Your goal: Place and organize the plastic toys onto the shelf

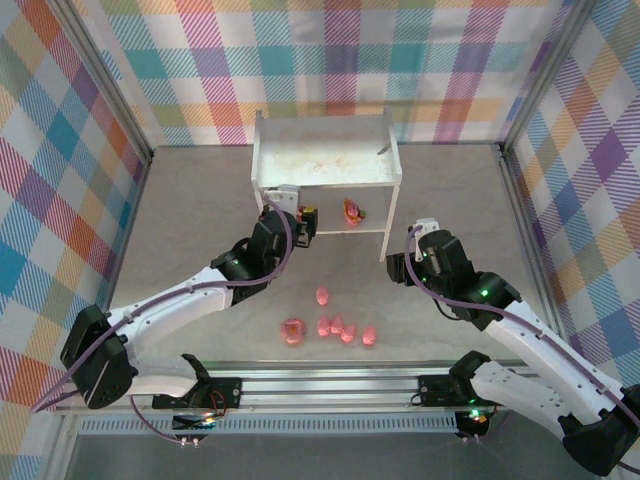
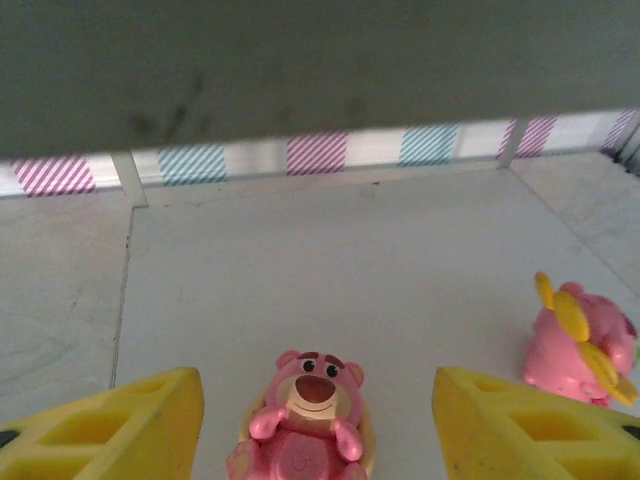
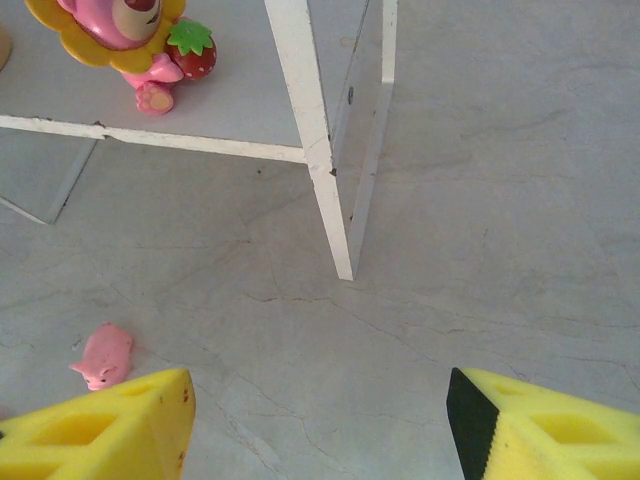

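While reaching under the top of the shelf with the left gripper, stood yellow fingers apart either side of the pink-red figure on the lower tier, gaps on both flanks, nothing clamped. Saw the yellow-orange-red figure upright on that tier, off to the right. Hung the right gripper over bare table near the shelf's front right leg, jaws spread, nothing between. Found five pink pigs and the ring donut on the table before the shelf, one pig apart from the rest
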{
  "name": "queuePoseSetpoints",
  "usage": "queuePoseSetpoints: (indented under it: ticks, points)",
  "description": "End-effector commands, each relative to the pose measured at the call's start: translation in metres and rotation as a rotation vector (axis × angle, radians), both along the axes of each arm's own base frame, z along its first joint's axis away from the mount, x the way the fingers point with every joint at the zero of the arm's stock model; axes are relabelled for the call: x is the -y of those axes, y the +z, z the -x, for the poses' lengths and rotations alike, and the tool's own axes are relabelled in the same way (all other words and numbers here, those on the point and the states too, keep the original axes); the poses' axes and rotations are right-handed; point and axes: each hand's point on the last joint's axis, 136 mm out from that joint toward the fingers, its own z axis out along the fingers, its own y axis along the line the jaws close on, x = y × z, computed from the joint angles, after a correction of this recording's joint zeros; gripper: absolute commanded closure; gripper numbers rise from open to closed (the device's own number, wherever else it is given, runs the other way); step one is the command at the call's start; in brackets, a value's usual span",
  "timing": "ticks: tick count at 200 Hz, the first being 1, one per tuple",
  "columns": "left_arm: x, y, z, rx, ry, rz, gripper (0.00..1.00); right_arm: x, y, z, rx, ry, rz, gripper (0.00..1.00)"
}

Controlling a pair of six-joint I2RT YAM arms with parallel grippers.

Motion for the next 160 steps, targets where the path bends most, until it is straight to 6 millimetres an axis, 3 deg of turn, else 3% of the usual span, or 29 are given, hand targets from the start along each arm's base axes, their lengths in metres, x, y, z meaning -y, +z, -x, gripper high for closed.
queuePoseSetpoints:
  ticks: [1, 49, 68, 96, 132, 160]
  points:
    - [0.004, 0.016, 0.009, 0.032, -0.04, 0.054, 0.42, -0.001, 0.006, -0.002, 0.015, 0.004, -0.012, 0.31]
    - [-0.003, 0.021, 0.022, 0.008, -0.062, 0.072, 0.48, -0.005, 0.008, -0.004, 0.012, 0.009, -0.032, 0.32]
    - [-0.003, 0.018, 0.028, -0.012, -0.082, 0.074, 0.52, -0.011, 0.006, -0.004, -0.013, 0.024, -0.047, 0.42]
    - [0.007, 0.019, 0.045, -0.01, -0.204, 0.099, 0.53, -0.019, 0.009, -0.003, -0.016, 0.052, -0.084, 0.48]
    - [0.013, 0.027, 0.077, -0.008, -0.368, 0.135, 0.52, -0.05, 0.016, 0.004, -0.04, 0.189, -0.187, 0.6]
    - [-0.002, 0.031, 0.097, -0.009, -0.393, 0.159, 0.52, -0.069, 0.022, 0.006, -0.04, 0.264, -0.255, 0.74]
